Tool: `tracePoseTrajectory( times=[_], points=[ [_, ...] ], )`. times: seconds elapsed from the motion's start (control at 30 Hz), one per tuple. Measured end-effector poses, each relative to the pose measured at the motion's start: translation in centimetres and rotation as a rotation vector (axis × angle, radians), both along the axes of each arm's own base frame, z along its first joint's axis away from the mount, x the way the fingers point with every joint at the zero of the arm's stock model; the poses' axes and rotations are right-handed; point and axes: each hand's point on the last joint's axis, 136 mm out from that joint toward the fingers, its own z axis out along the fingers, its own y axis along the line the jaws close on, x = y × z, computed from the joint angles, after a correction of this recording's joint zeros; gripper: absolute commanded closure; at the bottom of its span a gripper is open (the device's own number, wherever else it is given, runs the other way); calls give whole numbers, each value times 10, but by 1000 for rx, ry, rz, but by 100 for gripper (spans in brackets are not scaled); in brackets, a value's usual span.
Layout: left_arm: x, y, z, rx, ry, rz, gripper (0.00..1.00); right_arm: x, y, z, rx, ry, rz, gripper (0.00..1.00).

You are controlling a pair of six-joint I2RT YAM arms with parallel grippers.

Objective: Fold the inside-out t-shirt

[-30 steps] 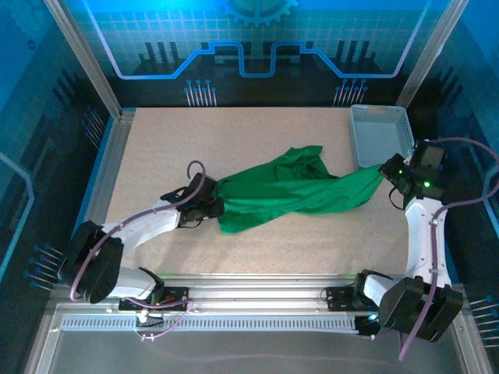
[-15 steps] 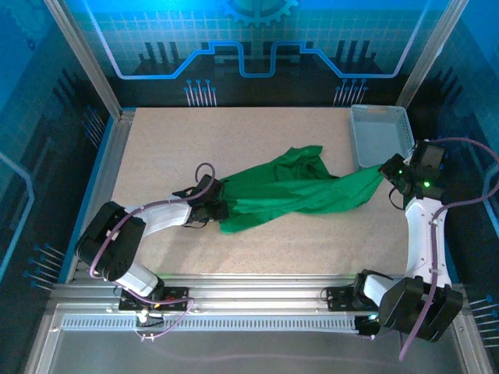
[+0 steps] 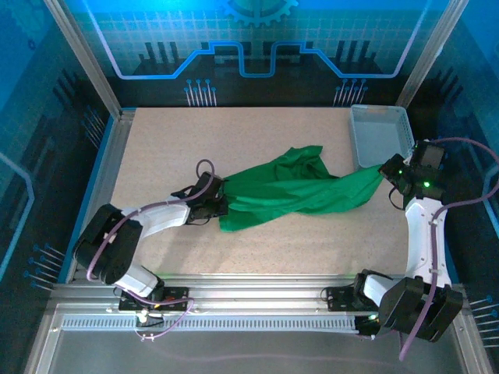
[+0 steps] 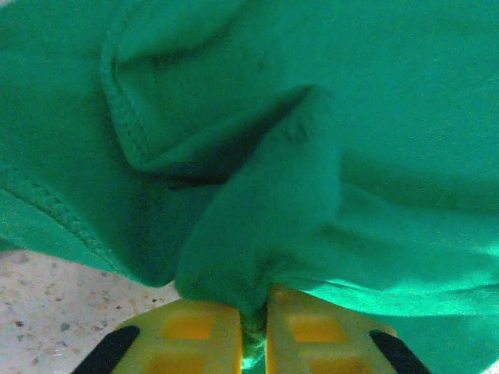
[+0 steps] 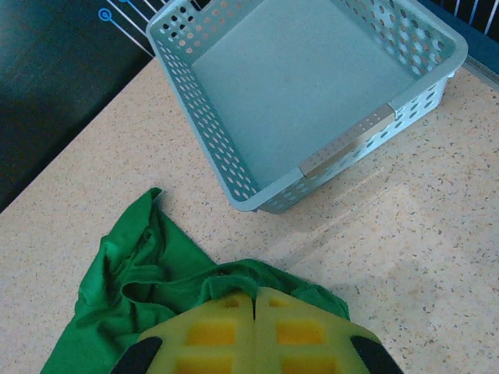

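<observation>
Stretching across the speckled table, the inside-out t-shirt lay in a bunched, twisted band near the centre of the work surface, seen from the overhead camera. Its long axis ran almost straight across, from a low end at about 8 o'clock to a slightly higher end at about 2 o'clock. A loose lobe of cloth pointed up toward 12 o'clock from the middle of the band.

The left gripper was clamped on the 8 o'clock end. On that wrist camera a gathered fold of green cloth was pinched between the two yellow pads, with stitched hems curling at 10 o'clock and bare tabletop at 8 o'clock.

The right gripper gripped the 2 o'clock end. On its wrist camera the yellow pads were pressed together over the green fabric, which spilled away toward 8 o'clock.

The pale blue mesh basket stood at the table's 2 o'clock corner, just beyond the right gripper and apart from the shirt; whether it held anything could be read from the wrist view, where its floor showed plainly.
</observation>
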Motion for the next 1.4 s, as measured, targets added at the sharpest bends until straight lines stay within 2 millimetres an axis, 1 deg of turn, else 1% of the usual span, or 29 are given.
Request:
tracePoseTrajectory(
  times=[0.07, 0.17, 0.33, 0.37, 0.43, 0.47, 0.53, 0.57, 0.63, 0.7, 0.73, 0.77, 0.8, 0.83, 0.87, 0.9, 0.93, 0.97, 1.03, 1.07, 1.1, 1.13, 1.17, 1.2, 1.23, 1.27, 1.3, 1.33, 1.4],
  points=[
    [2, 1, 11, -8, -32, 6, 92, 0, 0, 0, 0, 0, 0, 100],
    [4, 4, 29, -14, -80, 17, 90, 0, 0, 0, 0, 1, -1, 100],
    [3, 9, 69, -45, -175, 27, 92, -2, 0, 2, 2, 7, -1, 100],
    [2, 11, 80, -55, -197, 31, 93, -2, 0, 6, 1, 4, -1, 100],
    [4, 16, 106, -79, -241, 46, 95, -1, 0, 22, -5, -14, -1, 100],
    [8, 22, 124, -99, -273, 65, 96, 0, 0, 37, -13, -41, -1, 100],
    [21, 37, 170, -146, -351, 113, 100, 2, -1, 75, -33, -105, -3, 100],
    [28, 47, 199, -173, -404, 141, 100, 2, -1, 101, -48, -154, -4, 100],
    [37, 65, 263, -217, -535, 186, 99, -2, 1, 163, -89, -272, -5, 100],
    [30, 77, 334, -265, -706, 206, 97, -16, 5, 231, -145, -420, -8, 100],
    [22, 79, 361, -288, -771, 204, 97, -26, 8, 261, -173, -489, -12, 100],
    [14, 81, 380, -307, -818, 202, 99, -40, 11, 291, -204, -561, -23, 100],
    [9, 82, 394, -322, -848, 198, 100, -55, 14, 313, -229, -620, -33, 100],
    [8, 82, 404, -332, -866, 194, 100, -66, 17, 327, -245, -661, -39, 100],
    [13, 78, 406, -338, -858, 185, 100, -79, 21, 339, -259, -698, -42, 100],
    [25, 73, 398, -336, -828, 178, 100, -88, 25, 347, -270, -724, -39, 100],
    [37, 68, 385, -332, -787, 173, 100, -90, 27, 349, -271, -733, -33, 100],
    [53, 62, 359, -325, -713, 171, 100, -88, 27, 347, -267, -729, -26, 100],
    [77, 55, 298, -302, -560, 174, 100, -72, 24, 326, -244, -677, -13, 100],
    [84, 56, 256, -289, -452, 186, 100, -57, 20, 304, -219, -614, -6, 100],
    [84, 58, 223, -282, -360, 198, 100, -43, 16, 282, -195, -550, -1, 100],
    [81, 61, 201, -281, -291, 210, 100, -34, 13, 268, -178, -504, 2, 100],
    [76, 64, 188, -288, -242, 220, 100, -21, 10, 250, -155, -449, 7, 100],
    [73, 67, 189, -298, -233, 221, 100, -10, 7, 235, -134, -398, 10, 100],
    [72, 69, 200, -313, -263, 217, 100, -3, 5, 225, -122, -364, 10, 100],
    [70, 70, 217, -331, -311, 211, 100, -1, 4, 221, -117, -349, 10, 100],
    [64, 71, 239, -350, -376, 202, 100, -3, 4, 221, -120, -345, 9, 100],
    [58, 72, 263, -373, -454, 188, 100, -7, 4, 228, -126, -354, 4, 100],
    [33, 76, 319, -423, -657, 161, 100, -22, 6, 260, -169, -432, -12, 100]
  ],
)
